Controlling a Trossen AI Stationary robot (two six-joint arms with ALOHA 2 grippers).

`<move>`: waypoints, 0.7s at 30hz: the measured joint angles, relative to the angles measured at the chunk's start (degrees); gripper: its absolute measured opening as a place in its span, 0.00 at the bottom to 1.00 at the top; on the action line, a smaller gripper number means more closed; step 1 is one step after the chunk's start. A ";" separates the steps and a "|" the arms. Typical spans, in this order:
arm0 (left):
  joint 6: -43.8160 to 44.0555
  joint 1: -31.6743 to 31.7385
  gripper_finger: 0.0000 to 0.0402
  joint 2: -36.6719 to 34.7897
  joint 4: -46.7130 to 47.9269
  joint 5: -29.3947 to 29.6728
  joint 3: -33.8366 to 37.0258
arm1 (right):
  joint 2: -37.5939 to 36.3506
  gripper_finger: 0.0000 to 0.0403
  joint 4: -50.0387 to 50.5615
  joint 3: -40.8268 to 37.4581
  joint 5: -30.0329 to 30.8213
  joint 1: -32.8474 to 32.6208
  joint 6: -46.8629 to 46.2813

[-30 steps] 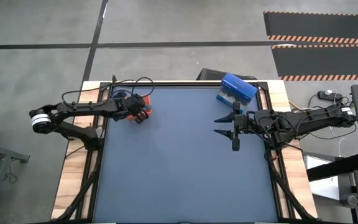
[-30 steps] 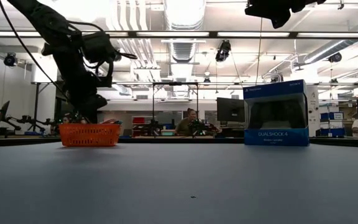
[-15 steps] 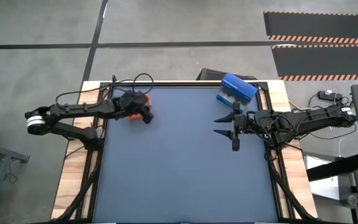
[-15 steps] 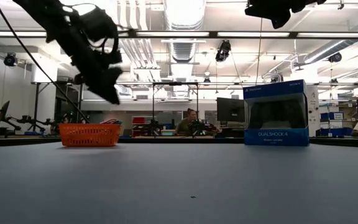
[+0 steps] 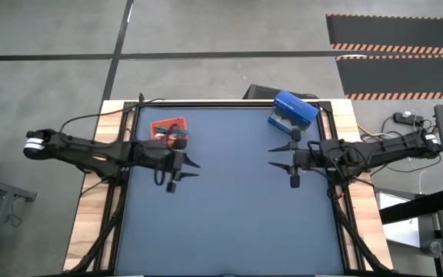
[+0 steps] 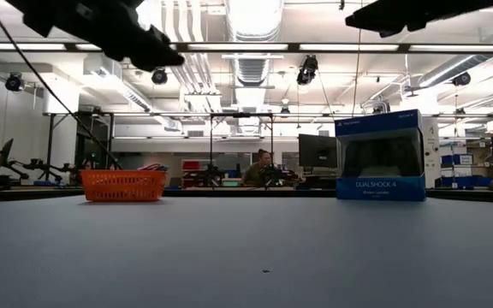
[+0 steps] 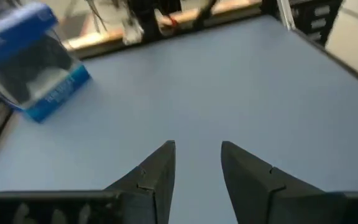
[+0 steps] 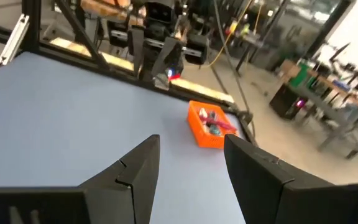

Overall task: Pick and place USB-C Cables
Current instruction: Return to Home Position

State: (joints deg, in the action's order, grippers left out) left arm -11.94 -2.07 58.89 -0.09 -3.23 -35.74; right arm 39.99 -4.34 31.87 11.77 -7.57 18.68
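Note:
The orange tray (image 5: pixel 168 129) stands on its base at the table's far left and shows in the low view (image 6: pixel 123 185) too. USB-C cables lie in it; red-pink and teal ones (image 8: pixel 213 122) show in the right wrist view. My left gripper (image 5: pixel 197 169) hangs open above the mat, nearer than the tray and to its right, pointing toward the table's right; nothing is between its fingers (image 7: pixel 197 155). My right gripper (image 5: pixel 271 157) hangs open at the right, pointing toward the tray, with nothing in it (image 8: pixel 191 155).
A blue box (image 5: pixel 292 111) stands upright at the table's far right, just beyond my right gripper, and shows in the low view (image 6: pixel 380 156) and the left wrist view (image 7: pixel 33 65). Bare blue mat (image 5: pixel 229 215) lies between and in front of the arms.
My left gripper has risen out of the orange tray, swung toward the table's near edge and middle, and tipped from pointing down to nearly level, facing right. The tray has stayed in place. My right gripper has rolled a little and sunk slightly.

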 joint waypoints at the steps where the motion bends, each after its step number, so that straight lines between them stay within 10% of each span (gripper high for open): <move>1: 0.02 0.02 0.28 -1.30 -0.17 0.26 0.47 | -0.86 0.42 -1.21 -1.19 0.03 0.01 0.88; 10: 0.02 3.36 0.02 -17.68 -1.65 0.49 9.63 | -10.66 0.42 -4.04 -8.98 0.15 2.27 1.85; 21: 4.15 5.55 0.02 -36.05 -2.52 0.53 21.67 | -26.87 0.42 -2.97 -16.62 0.17 2.36 0.62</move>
State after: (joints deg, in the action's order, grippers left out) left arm -7.79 3.49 22.84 -2.61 -2.70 -14.07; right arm 13.13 -7.31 15.26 11.94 -5.21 19.30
